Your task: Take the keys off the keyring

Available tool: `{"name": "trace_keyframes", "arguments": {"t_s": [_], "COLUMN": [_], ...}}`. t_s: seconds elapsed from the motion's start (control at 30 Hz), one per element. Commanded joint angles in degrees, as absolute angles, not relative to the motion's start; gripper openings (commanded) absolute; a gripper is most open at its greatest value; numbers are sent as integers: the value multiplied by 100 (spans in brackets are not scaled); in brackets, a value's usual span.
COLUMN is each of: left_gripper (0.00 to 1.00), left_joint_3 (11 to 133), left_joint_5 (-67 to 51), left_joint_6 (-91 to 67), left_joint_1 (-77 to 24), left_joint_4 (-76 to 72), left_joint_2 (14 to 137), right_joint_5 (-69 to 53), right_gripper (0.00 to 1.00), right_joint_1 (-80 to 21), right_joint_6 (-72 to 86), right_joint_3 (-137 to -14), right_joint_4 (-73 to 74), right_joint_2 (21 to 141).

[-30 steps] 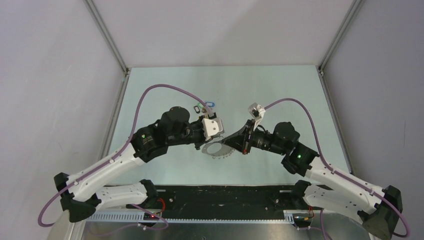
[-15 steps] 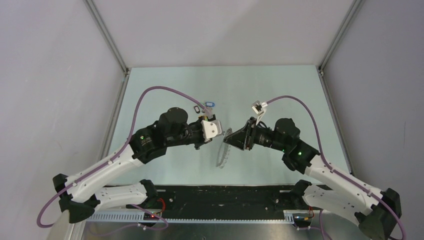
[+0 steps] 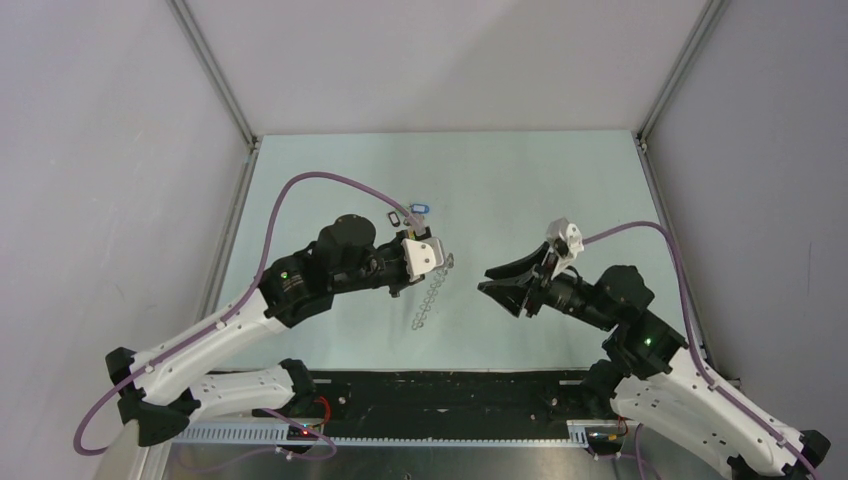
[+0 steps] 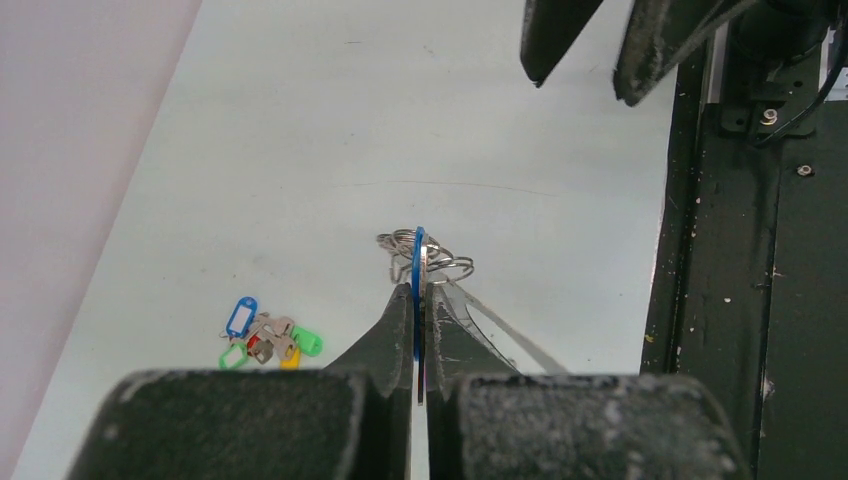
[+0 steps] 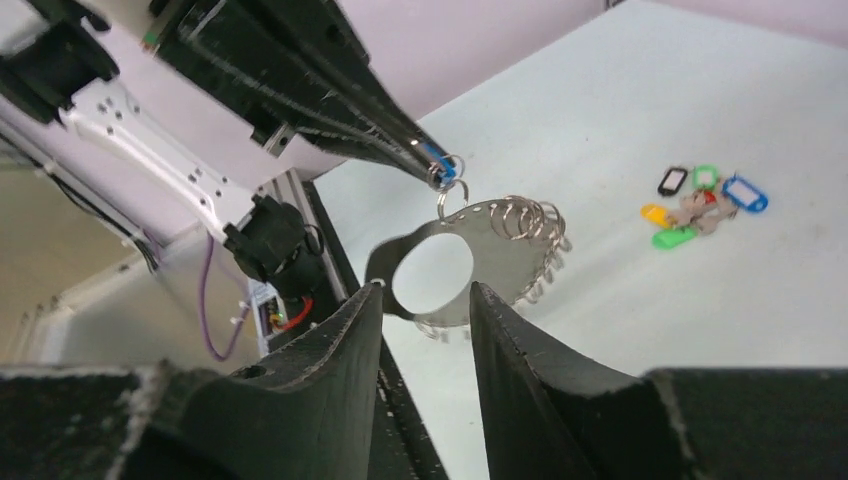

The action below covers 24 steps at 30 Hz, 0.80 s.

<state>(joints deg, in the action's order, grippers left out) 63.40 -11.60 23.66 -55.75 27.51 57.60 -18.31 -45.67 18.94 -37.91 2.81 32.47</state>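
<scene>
Top external: the left pincer [image 3: 443, 262] is clamped shut at the top of the large pale beige-silver oval keyring [image 3: 430, 295], which hangs edge-on below it as a thin line fringed with small metal rings. The right pincer [image 3: 487, 279] is partly open and holds nothing, a clear gap away from the keyring. The keys [image 3: 410, 212], small coloured plastic tags in a cluster, lie on the pale green bench [image 3: 330, 170] beyond the left pincer.

Left wrist: the left pincer's [image 4: 420, 295] fingers are pressed together on a thin blue piece [image 4: 417, 262] seen edge-on. Silvery rings bunch at its far end, and the keyring's [image 4: 500, 335] pale band slants off to the right. The keys [image 4: 265, 338], blue, green, red and yellow, lie well apart on the left.

Right wrist: the right pincer's [image 5: 425, 295] two dark fingers stand apart and empty. Past them the keyring [image 5: 500, 255] hangs flat-on, showing a round hole and a ring-fringed edge. It dangles by one small ring from the blue piece [image 5: 433, 153] at the left pincer's tip. The keys [image 5: 700, 208] lie on the bench to the right.
</scene>
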Motion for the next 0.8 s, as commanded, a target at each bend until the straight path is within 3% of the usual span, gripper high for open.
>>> {"name": "trace_keyframes", "arguments": {"t_s": [0.0,0.27,0.57,0.77], "left_gripper": [0,0,0,0], "left_joint_3": [6432,6388,6398,6390], "left_joint_5": [-1202,-1430,-1551,-1584], "left_joint_6": [2469,2465,2442,2443], "left_joint_1": [-5599,-5599,-5599,-5599], "left_joint_4": [2381,2381,2379,2378], "left_joint_2": [5634,5564,5563,5531], "right_joint_5": [-1995,-2530,-2367,-2346], "right_gripper": [41,38,29,28], "right_joint_1": [-4855,-5236,-5423,-5431], "right_joint_6": [464,-1572,-2180,-2235], "right_joint_3": [-3534,-3393,-3393,-3401], "right_joint_4": [-346,-867,-1346,-1644], "right_joint_2": [3109,3438,3969,4236]}}
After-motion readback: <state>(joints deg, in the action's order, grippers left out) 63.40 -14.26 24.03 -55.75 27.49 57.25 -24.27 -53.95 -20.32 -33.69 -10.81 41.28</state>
